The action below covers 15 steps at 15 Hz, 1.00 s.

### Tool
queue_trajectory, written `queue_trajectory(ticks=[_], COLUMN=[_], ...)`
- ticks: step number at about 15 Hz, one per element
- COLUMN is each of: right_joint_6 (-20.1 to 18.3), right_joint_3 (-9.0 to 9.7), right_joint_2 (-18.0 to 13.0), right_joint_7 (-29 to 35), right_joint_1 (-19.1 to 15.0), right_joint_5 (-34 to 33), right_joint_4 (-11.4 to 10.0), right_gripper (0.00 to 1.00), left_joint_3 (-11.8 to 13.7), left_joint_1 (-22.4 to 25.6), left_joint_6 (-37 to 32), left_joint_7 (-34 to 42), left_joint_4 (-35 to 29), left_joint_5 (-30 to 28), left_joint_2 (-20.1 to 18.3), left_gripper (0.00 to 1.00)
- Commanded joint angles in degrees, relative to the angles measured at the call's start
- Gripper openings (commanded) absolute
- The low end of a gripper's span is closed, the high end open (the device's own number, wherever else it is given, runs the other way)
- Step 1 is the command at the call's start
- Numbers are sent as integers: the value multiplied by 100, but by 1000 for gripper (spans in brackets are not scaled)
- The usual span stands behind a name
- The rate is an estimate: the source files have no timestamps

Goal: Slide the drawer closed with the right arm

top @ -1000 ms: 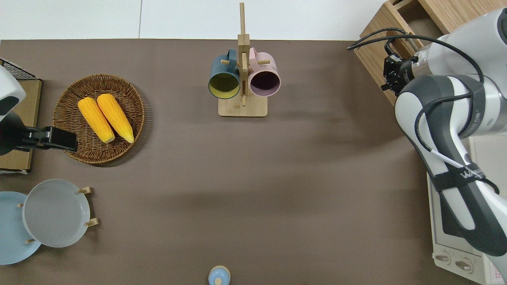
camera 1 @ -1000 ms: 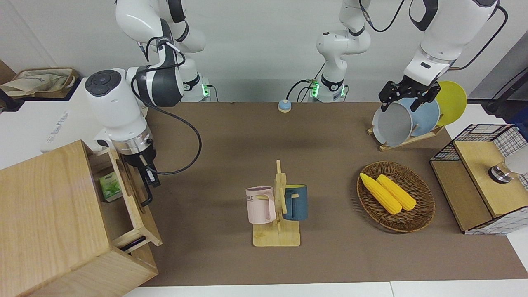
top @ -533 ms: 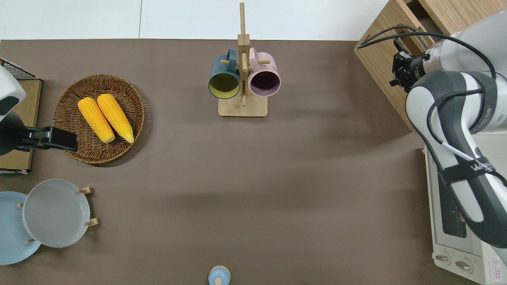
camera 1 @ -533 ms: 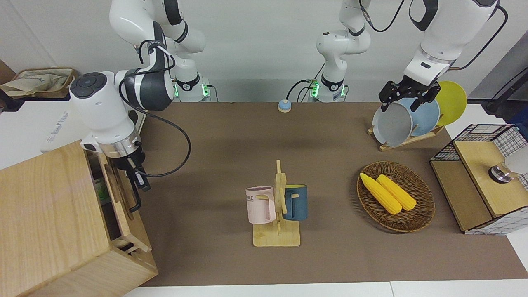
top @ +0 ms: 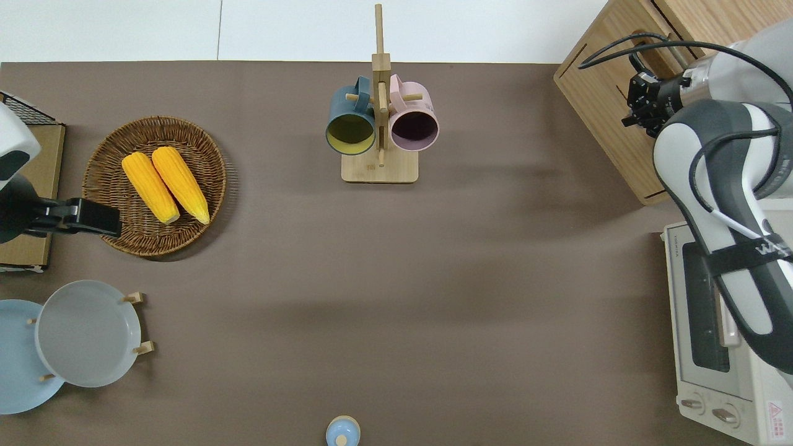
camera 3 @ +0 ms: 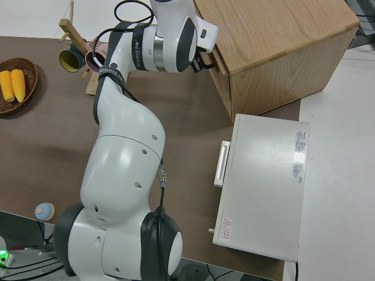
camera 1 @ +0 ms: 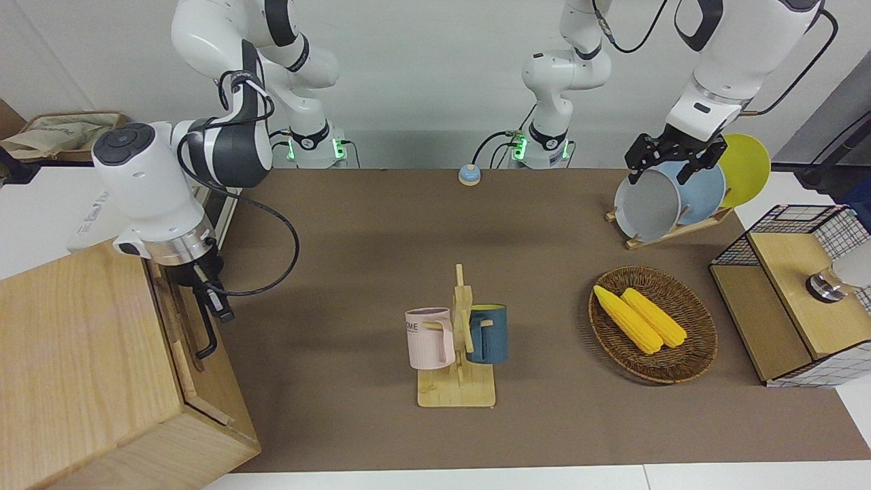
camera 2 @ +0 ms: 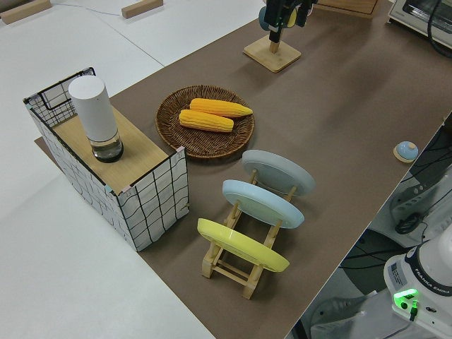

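With drawer nearly flush and right hand at its handle, grip indiscernible: final push home, then withdrawal.

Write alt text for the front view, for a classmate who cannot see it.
The right gripper is at the black bar handle of the drawer, which sits nearly flush in its pale-wood box. Mid-table, a wooden mug rack holds a pink mug and a blue mug; toward the left arm's end, a wicker basket holds two corn cobs. The left arm is parked.
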Motion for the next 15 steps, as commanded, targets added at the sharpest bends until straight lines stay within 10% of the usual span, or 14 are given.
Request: queue_trajectory(ticks=[1, 15], right_joint_6=[107, 11], right_joint_3=[328, 390], right_joint_2=[238, 160], right_joint_7=[-299, -308], right_joint_1=[-375, -262], right_joint_5=[-31, -58], right_joint_4=[316, 263], right_gripper=[0, 0], left_joint_3=[-37, -37], left_joint_1=[22, 22], left_joint_6=[-113, -113], left_joint_7=[56, 56], left_joint_4=[149, 140], left_joint_5=[98, 98], left_joint_2=[65, 74], left_gripper=[993, 993])
